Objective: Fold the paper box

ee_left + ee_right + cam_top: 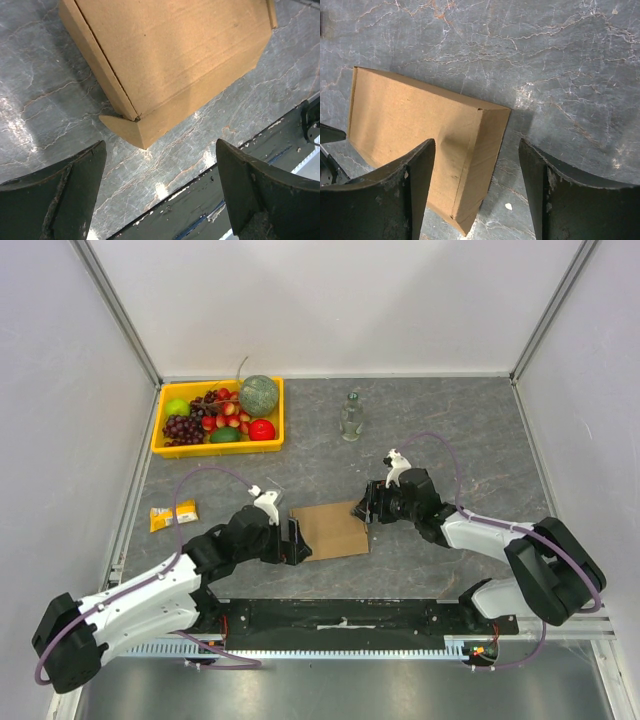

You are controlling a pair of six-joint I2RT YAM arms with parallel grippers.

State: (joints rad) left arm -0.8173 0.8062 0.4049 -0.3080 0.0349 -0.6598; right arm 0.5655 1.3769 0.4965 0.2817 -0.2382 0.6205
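The paper box [330, 530] lies flat on the table [450, 440] betw. the arms, L gripper [297, 543] and R gripper [362, 508] both wide open w/ nothing held, so best, I think, is to press the protruding corner tab [122, 125] flush w/o sliding the box.

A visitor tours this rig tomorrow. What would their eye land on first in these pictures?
The brown paper box lies near the table's middle, with the left gripper and right gripper open at its opposite ends. At the far left, a yellow tray of bright fruit stands out, and a clear bottle stands upright beyond the box.
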